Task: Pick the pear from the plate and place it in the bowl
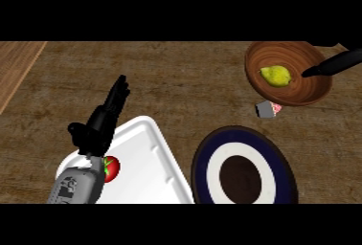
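Head view showed the pear [276, 75] already lying in the bowl [314, 93], just left of the right robot hand [332, 65], whose fingers pointed straight, holding nothing.

White tray [152, 158] sits on the brown counter [184, 91], at lower left. Red tomato [111, 168] with green stem lies on the tray, at its left edge. Small cupcake [268, 109], grey wrapper, pink-white top, stands on the counter up and right of the tray, well apart. Lighter wood strip [17, 67] runs far up-left of the tray.
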